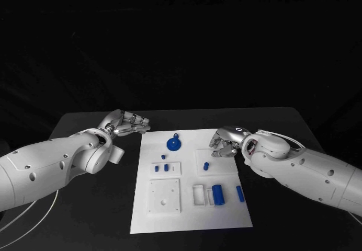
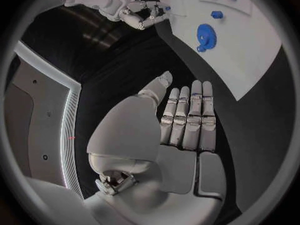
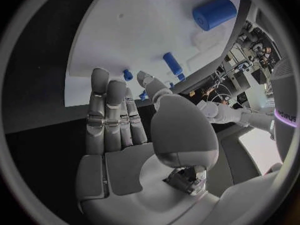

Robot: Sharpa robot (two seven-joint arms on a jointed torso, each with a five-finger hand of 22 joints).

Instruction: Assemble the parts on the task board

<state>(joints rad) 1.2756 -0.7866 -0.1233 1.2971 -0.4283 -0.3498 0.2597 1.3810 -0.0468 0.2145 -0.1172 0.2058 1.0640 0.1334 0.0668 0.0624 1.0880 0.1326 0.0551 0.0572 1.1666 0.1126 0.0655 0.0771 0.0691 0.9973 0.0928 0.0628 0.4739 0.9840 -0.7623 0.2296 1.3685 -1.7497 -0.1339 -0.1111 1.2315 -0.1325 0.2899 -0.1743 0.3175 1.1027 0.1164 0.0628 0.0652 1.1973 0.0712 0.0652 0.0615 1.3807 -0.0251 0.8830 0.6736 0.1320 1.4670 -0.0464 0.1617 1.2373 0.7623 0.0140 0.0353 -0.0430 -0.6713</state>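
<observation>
Blue parts [image 1: 218, 194] are laid on the task board [image 1: 191, 217], between both hands.
Left hand [image 1: 129, 123] and right hand [image 1: 224, 142] are held above the table, nothing gripped; small parts are hard to distinguish.

Both arms reach inward, left hand [image 1: 126, 124] and right hand [image 1: 226, 141] empty (left fingers straight, right fingers curled)
</observation>
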